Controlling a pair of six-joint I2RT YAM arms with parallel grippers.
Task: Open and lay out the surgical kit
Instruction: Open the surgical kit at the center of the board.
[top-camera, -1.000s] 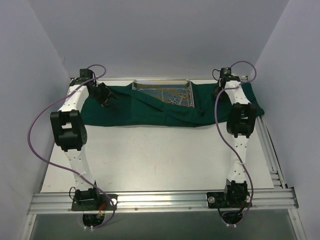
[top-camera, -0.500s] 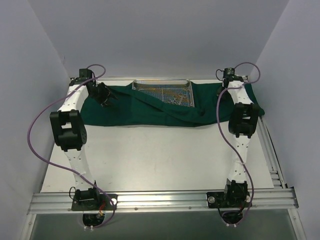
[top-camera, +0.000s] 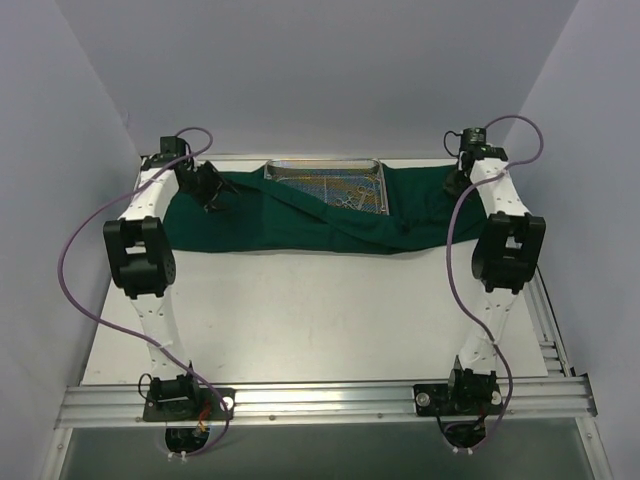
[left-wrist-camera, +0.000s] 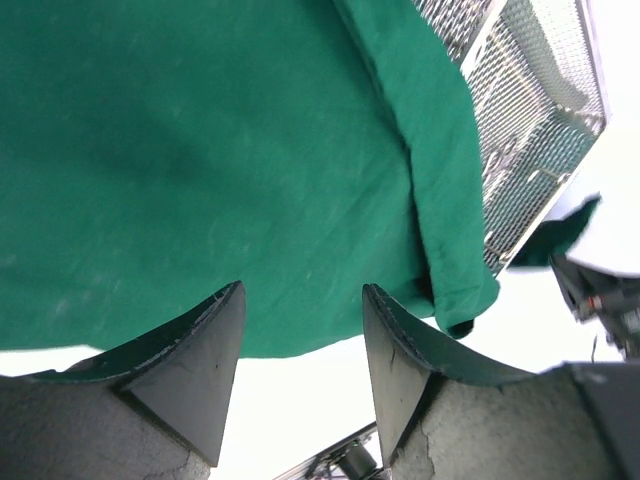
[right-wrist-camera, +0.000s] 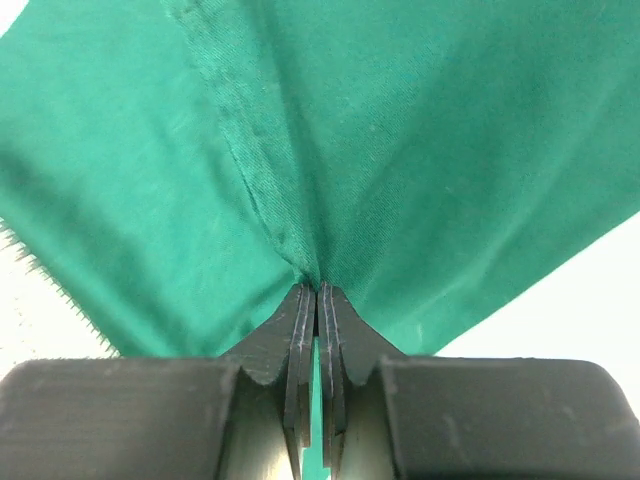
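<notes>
Shows dark green cloth wrap (top-camera: 280, 228) spread along far side of table (top-camera: 320, 320), with one fold overlapping wire-mesh tray (top-camera: 300, 177) that holds small silver instruments (top-camera: 350, 196). Shows right gripper (right-wrist-camera: 317, 292) clenched on a cloth pleat at the right end, and left gripper (left-wrist-camera: 300, 310) released above the left end.

White tabletop (top-camera: 320, 310) is bounded by an aluminium extrusion rail (top-camera: 330, 398) along the near edge. A second rail (top-camera: 548, 310) is seen down the right side. Plain white walls (top-camera: 320, 80) enclose three sides.
</notes>
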